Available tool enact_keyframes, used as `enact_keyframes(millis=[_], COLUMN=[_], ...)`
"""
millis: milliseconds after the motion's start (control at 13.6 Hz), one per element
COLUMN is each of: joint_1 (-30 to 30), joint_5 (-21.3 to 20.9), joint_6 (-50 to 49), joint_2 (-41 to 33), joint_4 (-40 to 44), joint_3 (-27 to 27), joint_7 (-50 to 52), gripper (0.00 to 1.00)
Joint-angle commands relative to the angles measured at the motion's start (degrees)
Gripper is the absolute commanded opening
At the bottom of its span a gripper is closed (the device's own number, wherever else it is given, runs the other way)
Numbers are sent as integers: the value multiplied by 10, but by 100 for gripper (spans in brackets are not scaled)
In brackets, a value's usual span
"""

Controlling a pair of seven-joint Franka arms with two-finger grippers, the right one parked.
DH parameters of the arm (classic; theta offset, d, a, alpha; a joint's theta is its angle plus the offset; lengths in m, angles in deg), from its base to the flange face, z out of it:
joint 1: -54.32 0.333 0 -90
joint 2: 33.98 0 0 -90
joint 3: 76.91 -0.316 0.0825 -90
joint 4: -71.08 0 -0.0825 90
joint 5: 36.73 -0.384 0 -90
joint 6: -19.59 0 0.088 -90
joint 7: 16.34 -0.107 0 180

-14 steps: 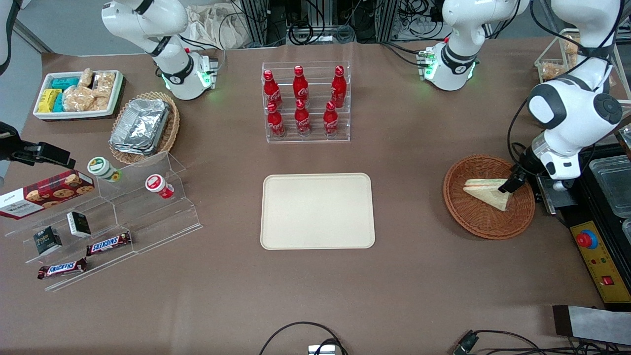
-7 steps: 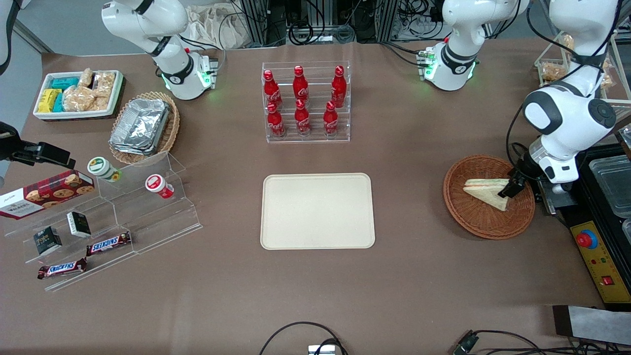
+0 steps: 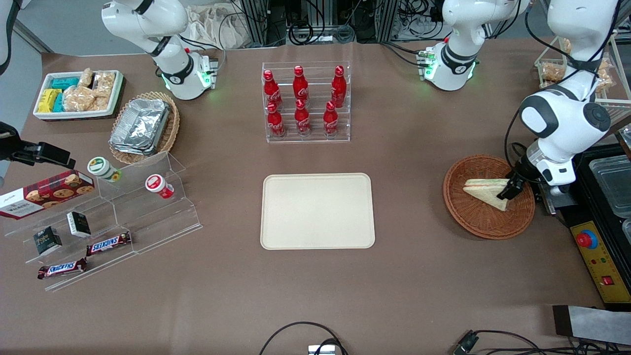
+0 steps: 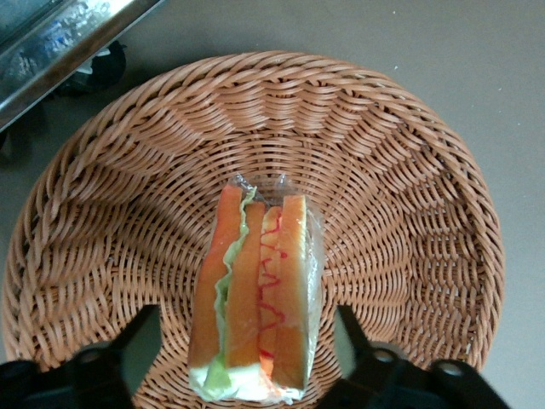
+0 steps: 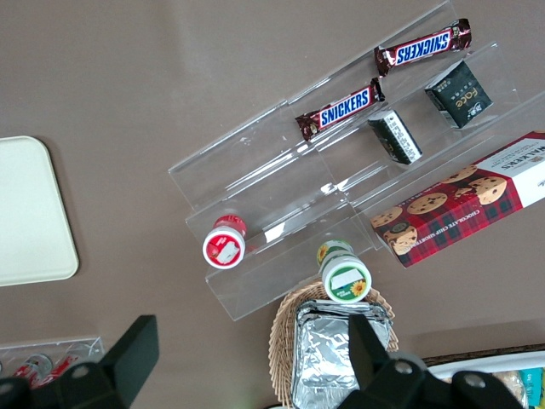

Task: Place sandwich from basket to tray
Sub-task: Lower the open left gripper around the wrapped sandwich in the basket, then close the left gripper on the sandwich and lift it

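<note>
The sandwich (image 3: pixel 485 192), a pale wedge wrapped in clear film, lies in the round reddish-brown wicker basket (image 3: pixel 463 217) toward the working arm's end of the table. In the left wrist view the sandwich (image 4: pixel 255 298) shows its orange, green and red layers on the basket's weave (image 4: pixel 409 187). My left gripper (image 3: pixel 510 190) is low over the sandwich's wide end. The gripper (image 4: pixel 243 354) is open, with one finger (image 4: pixel 128 341) on each side of the wedge and a gap on both sides. The cream tray (image 3: pixel 318 211) lies flat at the table's middle.
A clear rack of red bottles (image 3: pixel 305 101) stands farther from the front camera than the tray. A control box with a red button (image 3: pixel 594 256) and a dark stand with clear containers (image 3: pixel 611 182) sit beside the basket. Snack shelves (image 3: pixel 98 222) lie toward the parked arm's end.
The left arm has shifted slightly and the gripper has come down a little closer onto the sandwich's wide end. The sandwich and the basket have not moved.
</note>
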Motion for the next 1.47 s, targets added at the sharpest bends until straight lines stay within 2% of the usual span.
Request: enact_keyframes(millis=[0, 74, 221, 516, 811, 1180, 1401], joint_1=[-4, -5, -5, -5, -16, -16, -16], joint_5=[8, 8, 8, 7, -15, -184, -219], joint_6=[15, 15, 15, 10, -37, -146, -194], joint_2=[2, 2, 2, -6, -45, -89, -99], joint_4=[-1, -1, -1, 2, 12, 46, 73], joint_3=[4, 5, 7, 7, 13, 33, 72], joint_7=[8, 8, 12, 13, 8, -13, -75], gripper=[50, 36, 20, 19, 19, 19, 19])
